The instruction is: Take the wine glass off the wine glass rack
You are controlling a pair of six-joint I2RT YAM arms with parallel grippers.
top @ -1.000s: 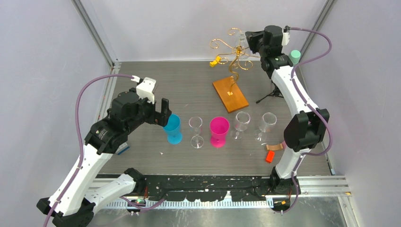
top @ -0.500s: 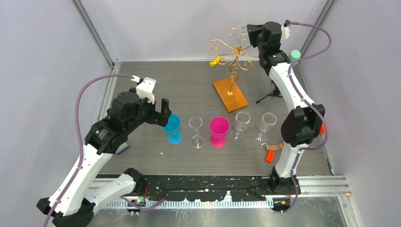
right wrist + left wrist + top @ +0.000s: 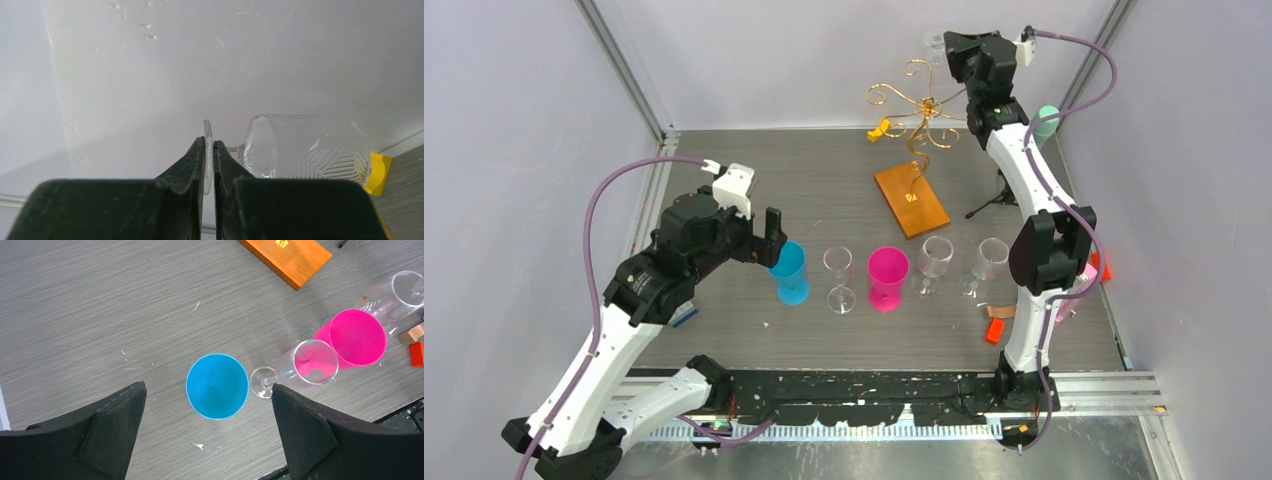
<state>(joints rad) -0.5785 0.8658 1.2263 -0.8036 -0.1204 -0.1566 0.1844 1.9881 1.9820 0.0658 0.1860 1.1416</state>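
Nearest the bases, the left gripper (image 3: 207, 390) hangs with its jaws spread wide and holding nothing, right above a blue cup (image 3: 217, 392) that stands upright on the grey table (image 3: 824, 180). Beside that cup, running toward the right arm, a row stands on the table: a clear stemmed glass (image 3: 838, 280), a pink cup (image 3: 887, 278) and two more clear glasses (image 3: 934, 262) (image 3: 987, 265). A small orange block (image 3: 995, 331) lies near the right arm's lower links. Farther back sits the wine glass rack (image 3: 914, 110), its gold wire scrolls rising on a wavy stem from a wooden base (image 3: 911, 199), with a yellow piece (image 3: 880, 129) hanging on one of the scrolls. Farthest of all, high against the back wall, the right gripper (image 3: 209, 145) is clamped nearly closed on the thin round foot of the wine glass (image 3: 305, 147). The glass hangs upside down, its patterned bowl pointing down below the foot, above the rack's top scrolls and apart from them.
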